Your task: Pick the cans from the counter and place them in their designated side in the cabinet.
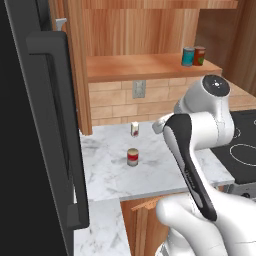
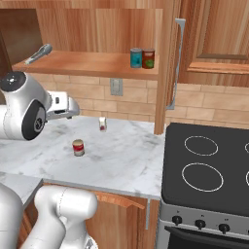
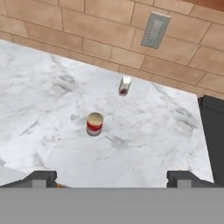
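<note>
counter (image 3: pixel 52 109): red can (image 3: pixel 94 124) upright | teal can (image 1: pixel 188 56) shelved | hand (image 3: pixel 112 178) released, tips cropped

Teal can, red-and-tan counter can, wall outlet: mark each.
teal can (image 2: pixel 136 58), right base view, its side wall
red-and-tan can (image 3: pixel 94 124), hand view, its red band
wall outlet (image 3: pixel 155 29), hand view, plate centre

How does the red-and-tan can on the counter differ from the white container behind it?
The red-and-tan can is wider and squatter; the white container is slimmer. The can is red with a tan upper band; the container is white with a small red mark low down. The can stands nearer the counter's front edge; the container sits closer to the brick wall. Both stand upright and apart on the marble.
</note>
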